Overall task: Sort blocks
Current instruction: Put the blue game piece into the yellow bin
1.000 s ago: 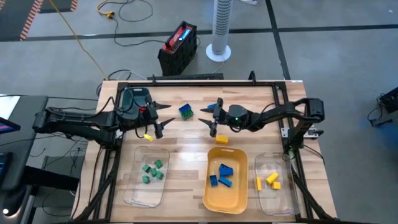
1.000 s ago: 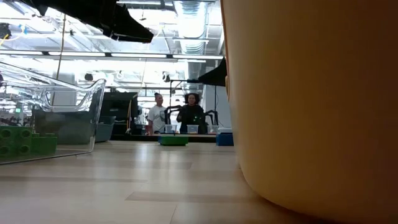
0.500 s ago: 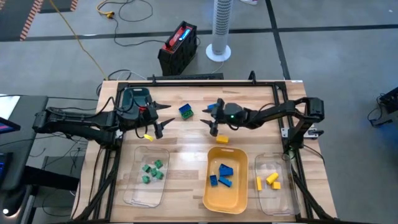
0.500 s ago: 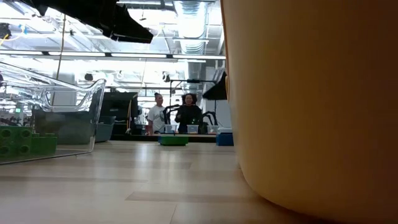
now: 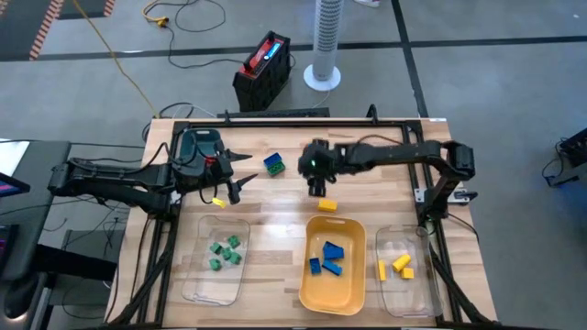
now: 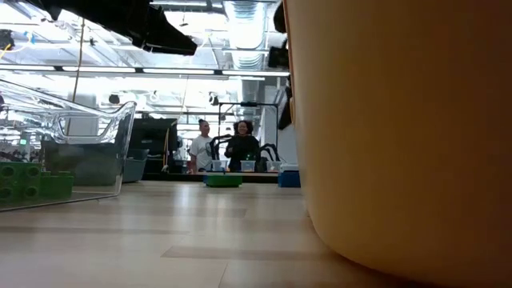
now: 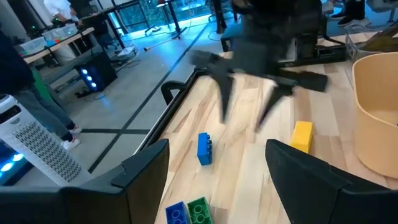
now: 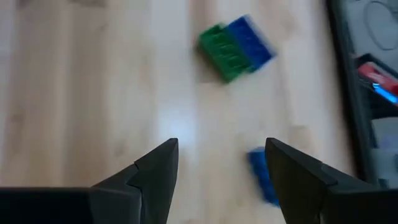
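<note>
The right gripper hangs over the table behind the yellow tray, fingers spread and empty; its wrist view shows bare wood between the two fingers. Judging by that view, the step in hand is a reach for a loose block. The small blue block lies just off one fingertip, not yet between the jaws, and the joined green-and-blue block sits farther out. To do this well, the gripper should shift sideways until the blue block is centred in the gap, square the fingers to its long sides, then lower straight and close only once both pads flank it. A yellow block lies between the gripper and the tray, near enough to be knocked on the way down. Blue blocks already lie in the yellow tray; green ones in the clear tray to its left, yellow ones in the clear tray to its right. The left gripper waits, open, left of the pair.
</note>
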